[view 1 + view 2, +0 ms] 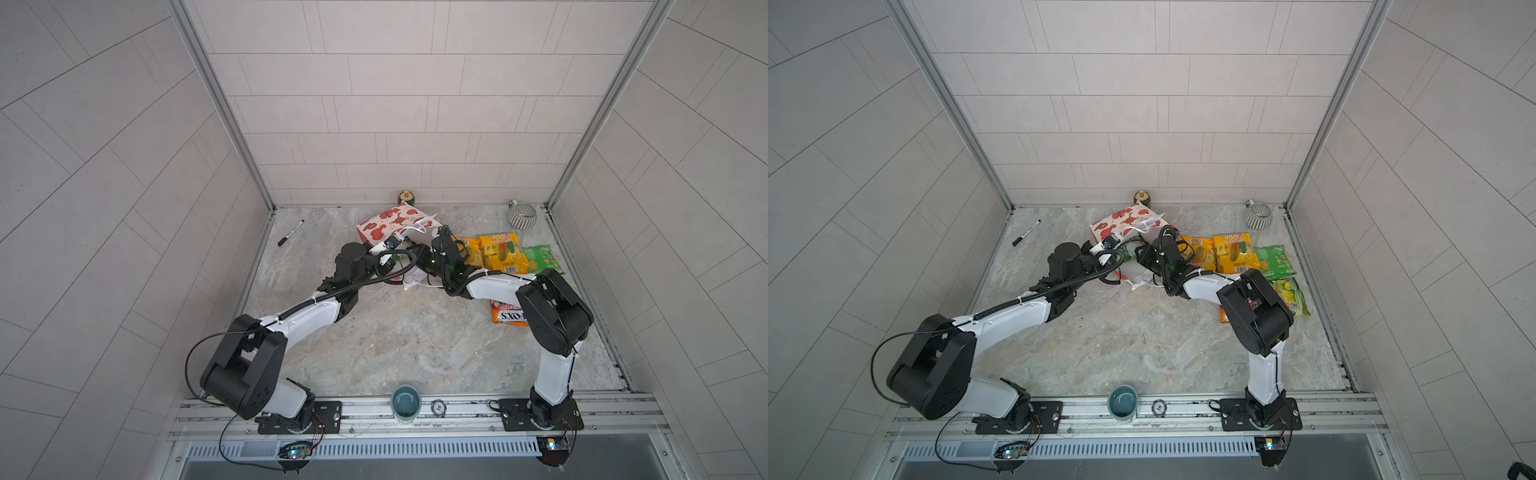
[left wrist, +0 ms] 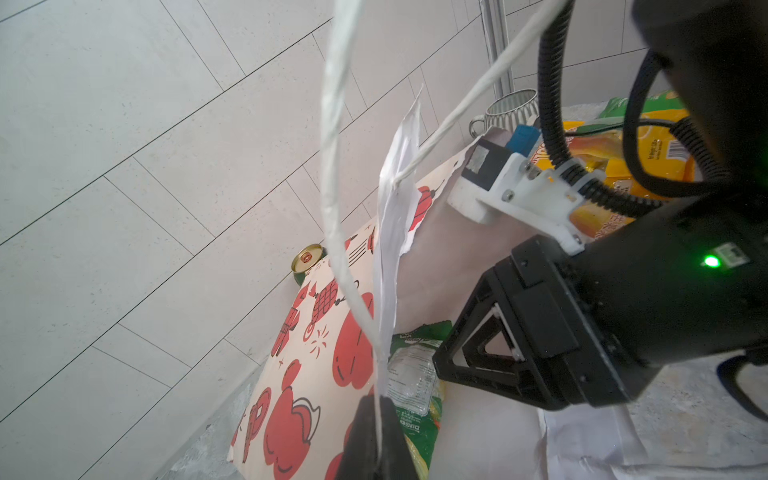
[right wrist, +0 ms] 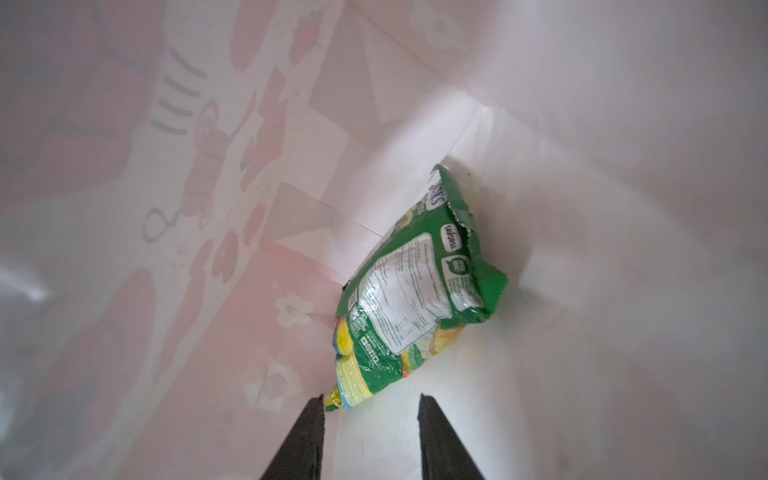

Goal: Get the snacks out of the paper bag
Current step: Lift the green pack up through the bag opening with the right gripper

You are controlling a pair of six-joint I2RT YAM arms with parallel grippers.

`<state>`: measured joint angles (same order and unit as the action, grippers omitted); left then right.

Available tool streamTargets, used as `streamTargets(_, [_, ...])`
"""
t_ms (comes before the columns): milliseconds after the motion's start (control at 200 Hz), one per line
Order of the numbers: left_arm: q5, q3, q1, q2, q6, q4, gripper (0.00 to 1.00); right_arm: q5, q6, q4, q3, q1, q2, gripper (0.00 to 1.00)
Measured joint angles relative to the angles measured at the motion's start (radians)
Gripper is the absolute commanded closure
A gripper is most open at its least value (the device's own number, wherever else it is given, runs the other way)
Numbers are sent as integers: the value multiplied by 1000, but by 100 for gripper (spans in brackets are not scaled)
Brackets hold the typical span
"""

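Note:
The paper bag [image 1: 390, 222] lies on its side at the back middle of the table, its red prints up. My left gripper [image 2: 378, 432] is shut on the bag's white cord handle [image 2: 332, 166], beside a torn strip of the rim, and holds the mouth up. Reaching into the mouth, my right gripper [image 3: 372, 405] is open, its fingertips just short of a green snack packet [image 3: 407, 299] that lies inside, also visible in the left wrist view [image 2: 415, 382]. Outside on the right lie two yellow-orange packets [image 1: 500, 253], a green one [image 1: 542, 257], a red-orange one [image 1: 509, 318] and a yellow-green one [image 1: 1289, 295].
A drink can [image 1: 405, 196] stands behind the bag at the back wall. A striped mug [image 1: 522, 214] sits in the back right corner, a black marker [image 1: 291, 232] at the back left. Torn white paper [image 1: 415, 282] lies under the wrists. A teal cup [image 1: 406, 401] stands on the front rail.

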<state>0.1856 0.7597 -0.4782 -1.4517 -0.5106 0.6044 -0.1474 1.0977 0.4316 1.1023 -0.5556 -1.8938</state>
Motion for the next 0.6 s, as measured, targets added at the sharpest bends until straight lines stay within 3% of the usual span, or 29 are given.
streamTargets(275, [47, -2, 0, -2, 0, -14, 100, -19, 19, -33, 70, 0, -111, 51])
streamTargets(600, [101, -5, 0, -11, 1, -19, 100, -36, 82, 14, 139, -3, -217, 53])
